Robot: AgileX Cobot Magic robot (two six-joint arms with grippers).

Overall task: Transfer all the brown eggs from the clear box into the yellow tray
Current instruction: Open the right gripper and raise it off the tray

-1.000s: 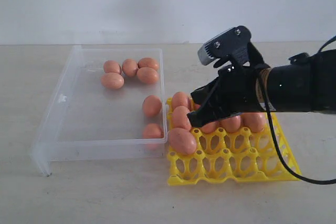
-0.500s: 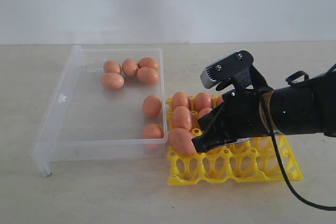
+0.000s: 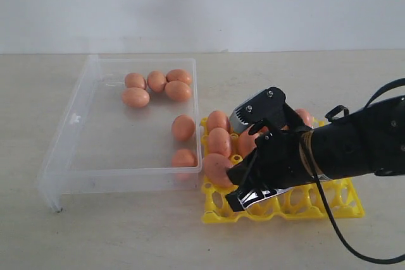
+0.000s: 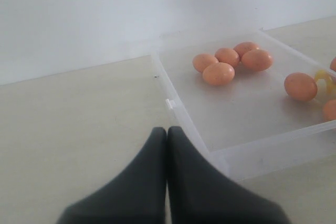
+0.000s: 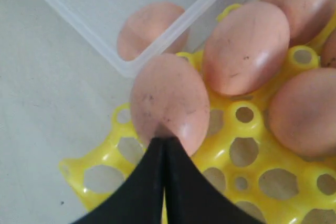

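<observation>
**Empty Jaws Hovering Over Egg Tray**

The right gripper (image 3: 245,200), jaws clenched on nothing, is hanging over the near row of the yellow tray (image 3: 316,212), its tips just beside the corner egg (image 3: 218,169). More brown eggs (image 3: 219,141) are sitting in cups behind it. Seven are lying in the clear box (image 3: 69,124) alongside, five clustered at its far end. The left gripper (image 4: 167,132), jaws pressed together and empty, is hovering outside the box.

Closed end effector (image 5: 164,140) at egg (image 5: 168,95), yellow tray (image 5: 111,148).
</observation>
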